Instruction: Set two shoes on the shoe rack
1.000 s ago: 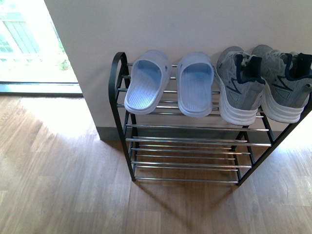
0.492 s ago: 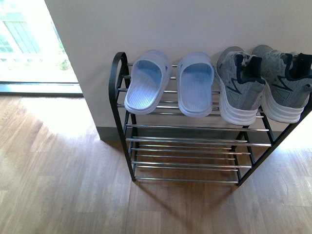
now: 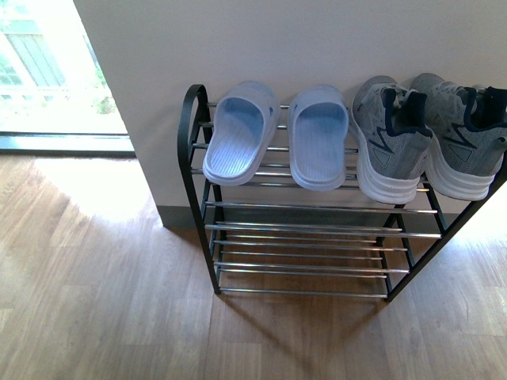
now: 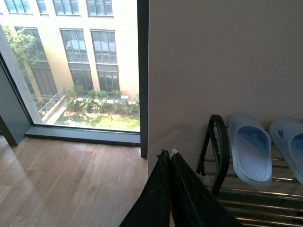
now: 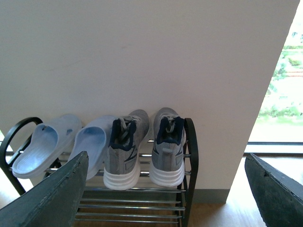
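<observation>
Shoes all sitting on the rack's top tier
slides (image 3: 276,136) beside sneakers (image 3: 428,134) on shoe rack (image 3: 192,127); left gripper (image 4: 169,158) clenched, right gripper (image 5: 165,189) spread wide

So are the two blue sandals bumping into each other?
Apart. In the front view a strip of wall and chrome bars shows between the left sandal and the right sandal along their whole length.

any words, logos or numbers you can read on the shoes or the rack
None can be read in any view.
Sneakers: dark line markings on the sides, no letters legible.
Sandals: plain, only ribbed footbeds.
Shoe rack: bare frame and bars, no label showing.
</observation>
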Action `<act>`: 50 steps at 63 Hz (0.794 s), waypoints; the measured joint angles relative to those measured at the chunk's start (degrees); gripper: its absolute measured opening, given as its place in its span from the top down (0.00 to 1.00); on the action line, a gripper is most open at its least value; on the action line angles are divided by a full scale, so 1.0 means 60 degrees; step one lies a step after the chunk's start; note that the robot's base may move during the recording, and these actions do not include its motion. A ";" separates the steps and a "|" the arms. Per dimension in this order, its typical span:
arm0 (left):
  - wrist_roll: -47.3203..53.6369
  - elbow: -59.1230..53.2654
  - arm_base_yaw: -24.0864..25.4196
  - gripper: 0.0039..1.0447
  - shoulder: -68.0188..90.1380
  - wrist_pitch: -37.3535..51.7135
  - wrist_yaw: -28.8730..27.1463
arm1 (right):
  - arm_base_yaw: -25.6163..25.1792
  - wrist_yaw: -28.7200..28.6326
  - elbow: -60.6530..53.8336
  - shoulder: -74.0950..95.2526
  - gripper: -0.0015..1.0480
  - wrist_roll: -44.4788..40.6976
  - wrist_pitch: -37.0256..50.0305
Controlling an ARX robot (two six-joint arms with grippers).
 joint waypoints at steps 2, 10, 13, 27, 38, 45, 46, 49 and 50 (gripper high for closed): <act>0.0000 0.0000 0.0000 0.99 -0.0193 -0.0168 0.0000 | 0.0000 0.0000 0.0000 0.0000 0.09 0.0000 0.0000; 0.0000 -0.0004 0.0000 0.99 -0.0980 -0.0831 -0.0004 | 0.0000 -0.0004 0.0000 0.0000 0.09 0.0000 0.0000; 0.0000 -0.0004 0.0000 0.99 -0.1319 -0.1162 -0.0004 | 0.0000 0.0000 0.0000 0.0000 0.09 0.0000 0.0000; 0.0000 -0.0007 0.0000 0.99 -0.2422 -0.2215 -0.0004 | 0.0000 -0.0004 0.0000 0.0000 0.09 0.0000 0.0000; 0.0000 -0.0007 0.0000 0.99 -0.3330 -0.3093 -0.0004 | 0.0000 0.0000 0.0000 0.0000 0.09 0.0000 0.0000; 0.0000 -0.0007 0.0000 0.99 -0.3734 -0.3504 -0.0004 | 0.0000 -0.0004 0.0000 0.0000 0.09 0.0000 0.0000; 0.0000 -0.0007 0.0000 0.99 -0.3767 -0.3530 -0.0004 | 0.0000 0.0000 0.0000 0.0000 0.09 0.0000 0.0000; 0.0000 -0.0007 0.0000 0.99 -0.3920 -0.3668 -0.0004 | 0.0000 0.0000 0.0000 0.0000 0.09 0.0000 0.0000; 0.0000 -0.0007 0.0000 0.99 -0.3971 -0.3719 -0.0004 | 0.0000 0.0000 0.0000 0.0000 0.09 0.0000 0.0000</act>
